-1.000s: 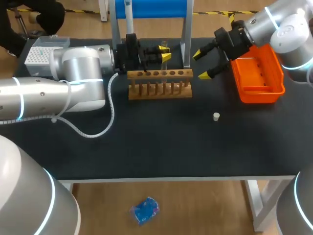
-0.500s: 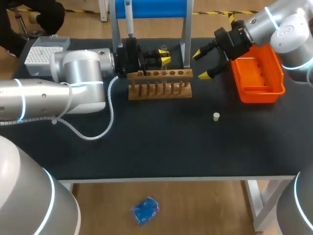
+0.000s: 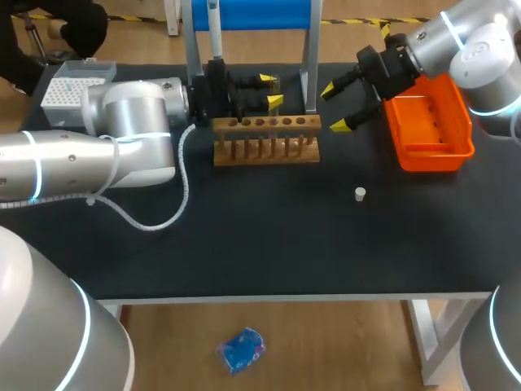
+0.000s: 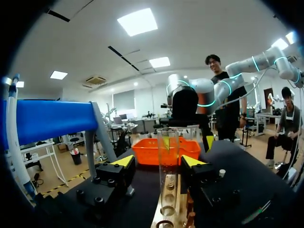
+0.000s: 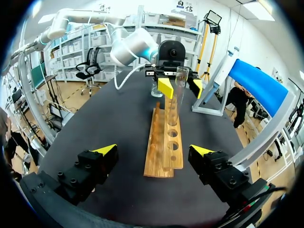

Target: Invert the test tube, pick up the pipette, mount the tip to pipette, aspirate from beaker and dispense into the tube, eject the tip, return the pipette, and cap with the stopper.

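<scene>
The stopper (image 3: 360,193) lies nearest, untouched. Beyond it the test tube (image 4: 168,147) now stands upright in the wooden rack (image 3: 266,140), and my left gripper (image 3: 269,90) has spread its fingers off it. My right gripper (image 3: 334,107) hangs wide open, unmoved, by the rack's end. Inversion looks finished; the pipette (image 3: 213,24) behind comes next

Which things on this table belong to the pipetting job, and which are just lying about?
Job: test tube, pipette, tip box, beaker, stopper.
Not named in the task: wooden rack, orange tray, blue stand.
</scene>
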Robot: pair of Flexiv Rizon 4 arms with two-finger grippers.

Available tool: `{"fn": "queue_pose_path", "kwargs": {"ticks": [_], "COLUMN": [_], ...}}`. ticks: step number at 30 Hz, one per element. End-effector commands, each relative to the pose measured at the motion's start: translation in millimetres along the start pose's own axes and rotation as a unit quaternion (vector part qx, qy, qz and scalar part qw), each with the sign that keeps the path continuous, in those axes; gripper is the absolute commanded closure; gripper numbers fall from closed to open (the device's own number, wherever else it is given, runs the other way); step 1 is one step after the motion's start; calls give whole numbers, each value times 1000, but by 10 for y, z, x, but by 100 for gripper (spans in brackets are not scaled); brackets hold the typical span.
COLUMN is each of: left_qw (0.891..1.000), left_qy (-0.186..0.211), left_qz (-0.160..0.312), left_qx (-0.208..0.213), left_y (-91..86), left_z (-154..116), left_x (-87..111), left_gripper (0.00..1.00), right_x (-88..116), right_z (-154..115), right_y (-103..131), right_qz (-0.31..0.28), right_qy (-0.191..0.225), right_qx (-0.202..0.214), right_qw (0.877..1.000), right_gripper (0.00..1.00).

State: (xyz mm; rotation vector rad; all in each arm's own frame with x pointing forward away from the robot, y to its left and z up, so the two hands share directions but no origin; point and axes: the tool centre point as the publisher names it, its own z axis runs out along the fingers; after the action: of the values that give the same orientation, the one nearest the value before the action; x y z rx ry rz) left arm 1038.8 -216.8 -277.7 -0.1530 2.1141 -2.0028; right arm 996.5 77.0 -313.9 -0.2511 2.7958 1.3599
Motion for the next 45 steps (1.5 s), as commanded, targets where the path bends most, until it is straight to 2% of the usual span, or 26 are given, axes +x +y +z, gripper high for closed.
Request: {"fn": "queue_pose_path", "kwargs": {"ticks": [1,5,8,12,15,17,36,40,43,45], "left_qw": [999,997,994,990,983,974,974,968,965,963], "left_qy": [-11,-27,-48,-75,-98,-127,-127,-166,-174,-180], "left_qz": [-4,-9,-12,-23,-39,-70,-70,-79,-77,-92], "left_qx": [-39,-68,-98,-118,-150,-174,-174,-171,-179,-177], "left_y": [-178,-302,-416,-518,-552,-571,-571,-602,-619,-631], "left_z": [-190,-413,-635,-883,-1077,-1226,-1226,-1567,-1781,-1907], "left_x": [39,35,75,171,268,350,350,216,152,100], "left_gripper": [0,0,0,0,0,0,0,0,0,0], "right_x": [-2,-2,-2,-2,-2,-2,-2,153,301,407], "right_z": [-1,-1,-1,-1,-1,-1,-1,-105,-184,-233], "right_y": [-5,-5,-5,-5,-5,-5,-5,-21,-24,-12], "right_qz": [0,0,0,0,0,0,0,16,29,38], "right_qy": [0,0,0,0,0,0,0,-15,-26,-37], "right_qx": [0,0,0,0,0,0,0,-13,-24,-27], "right_qw": [1000,1000,1000,1000,1000,1000,1000,1000,999,998], "right_gripper": [0,0,0,0,0,0,0,0,0,0]}}
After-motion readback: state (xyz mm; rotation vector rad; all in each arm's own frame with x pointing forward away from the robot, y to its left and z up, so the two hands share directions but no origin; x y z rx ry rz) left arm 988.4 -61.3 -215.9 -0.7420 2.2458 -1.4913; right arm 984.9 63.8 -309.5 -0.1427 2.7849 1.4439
